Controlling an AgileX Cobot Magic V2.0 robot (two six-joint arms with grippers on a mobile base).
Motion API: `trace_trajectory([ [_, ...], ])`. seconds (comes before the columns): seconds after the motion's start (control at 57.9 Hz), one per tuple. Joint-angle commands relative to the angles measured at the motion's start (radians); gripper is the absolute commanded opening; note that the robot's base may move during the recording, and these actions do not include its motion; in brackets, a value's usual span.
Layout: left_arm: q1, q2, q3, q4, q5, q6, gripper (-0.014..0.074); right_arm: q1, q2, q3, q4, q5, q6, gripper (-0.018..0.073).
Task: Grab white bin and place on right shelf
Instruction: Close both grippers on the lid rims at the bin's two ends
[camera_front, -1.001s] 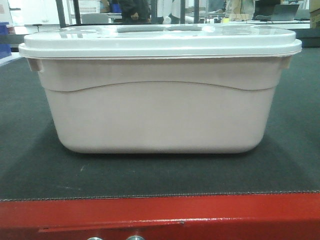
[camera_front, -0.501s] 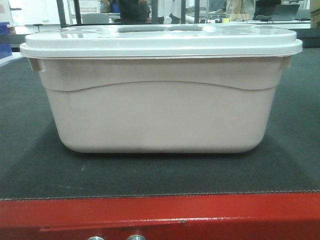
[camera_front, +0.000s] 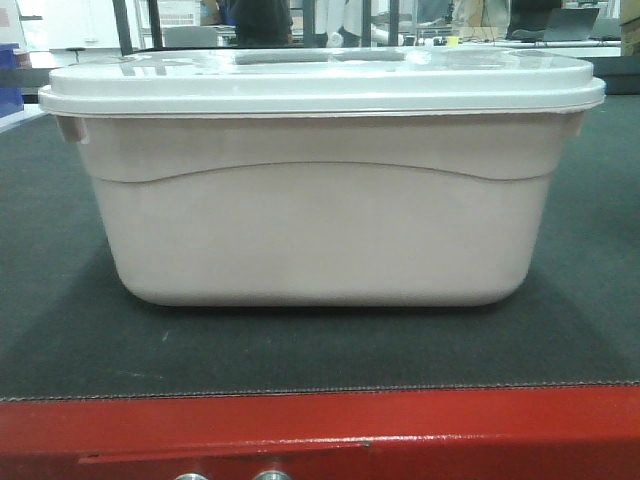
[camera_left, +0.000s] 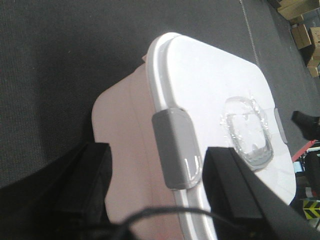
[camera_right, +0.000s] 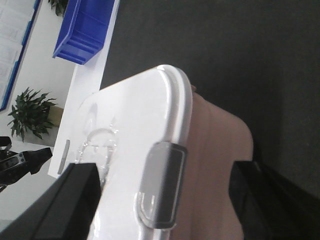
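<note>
Squarely in the front view, the white bin (camera_front: 320, 230) sits on the dark mat (camera_front: 60, 340) of a red-framed table (camera_front: 320, 430), close to the table's front edge. Its body is smooth, matte plastic, off-white with a faint pink cast. The walls taper slightly toward a base with rounded corners, and a raised ridge sweeps in a shallow curve across the long side. A flat white lid (camera_front: 320, 85), glossier than the body, overhangs the rim all round and catches the room lights. The mat looks finely grained and non-reflective. The red frame is painted and has small scuffs.

From the left wrist camera, the left gripper (camera_left: 155, 165) stands wide open over one short end of the bin. One black finger is on the side-wall side and the other is above the lid. Between them a grey clip (camera_left: 175, 147), rounded and shiny, folds over the lid's edge. A clear, crinkled patch (camera_left: 247, 130) lies in the lid's middle. The gripper holds nothing, and I cannot tell whether the fingers touch the plastic.

The right gripper (camera_right: 160, 172) is spread just as wide across the other short end, astride a second grey clip (camera_right: 160, 190), and also holds nothing. Beyond the mat are a blue bin (camera_right: 82, 30) and a potted plant (camera_right: 30, 115).
</note>
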Motion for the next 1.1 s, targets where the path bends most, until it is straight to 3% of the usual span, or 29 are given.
trace_trajectory([
  [0.0, 0.005, -0.02, -0.027, -0.099, 0.128, 0.006, 0.0316, -0.002, -0.014, 0.01, 0.101, 0.143, -0.04, 0.0623],
  [0.293, 0.005, -0.007, 0.111, -0.241, 0.128, 0.006, 0.0316, 0.049, 0.016, 0.145, 0.231, 0.143, -0.144, 0.0623],
  [0.432, 0.001, -0.007, 0.176, -0.327, 0.128, 0.042, 0.0316, 0.102, 0.017, 0.159, 0.282, 0.143, -0.17, 0.0623],
  [0.604, -0.047, -0.007, 0.192, -0.401, 0.128, 0.057, 0.0316, 0.139, 0.017, 0.159, 0.336, 0.119, -0.194, 0.0623],
  [0.88, -0.15, -0.005, 0.192, -0.417, 0.028, 0.057, 0.0316, 0.145, 0.026, 0.159, 0.346, 0.101, -0.194, 0.0623],
  [1.088, -0.176, 0.013, 0.192, -0.448, -0.007, 0.057, 0.0316, 0.165, 0.057, 0.159, 0.351, 0.103, -0.194, 0.0623],
])
